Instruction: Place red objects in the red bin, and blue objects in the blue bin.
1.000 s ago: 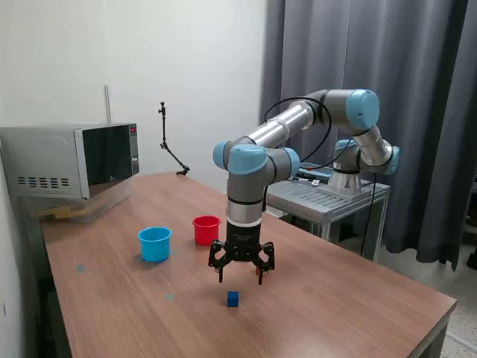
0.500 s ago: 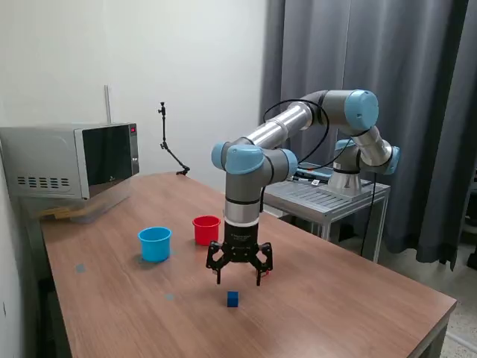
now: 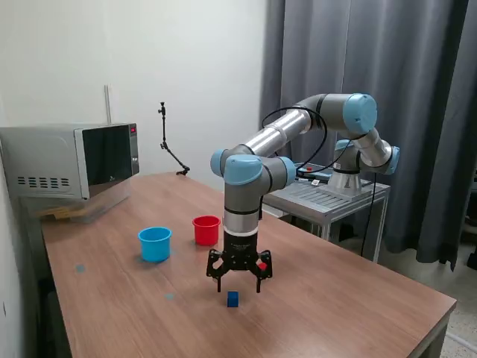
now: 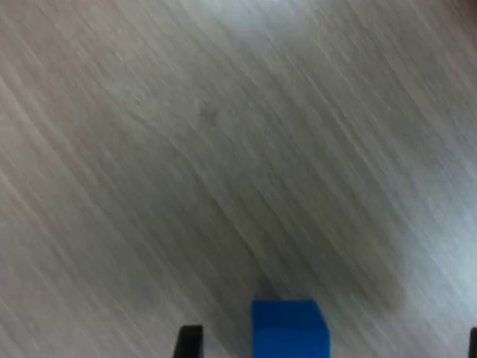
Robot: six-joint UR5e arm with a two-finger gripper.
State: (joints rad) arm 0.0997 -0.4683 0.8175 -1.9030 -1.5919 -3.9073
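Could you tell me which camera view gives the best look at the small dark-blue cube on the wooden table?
The wrist view is best: the small dark-blue cube appears large and sharp-edged against the wood grain, though the frame edge cuts it off. The exterior view shows the whole cube, but tiny, on the wooden table just below the open two-finger gripper.

Bare bench (image 3: 335,298) surrounds the blue cube (image 3: 233,299) on every side, with the spread fingers (image 3: 220,277) just above and beyond it, a red cube (image 3: 261,265) close behind them, and the red cup (image 3: 206,230) and blue cup (image 3: 155,244) standing farther left.
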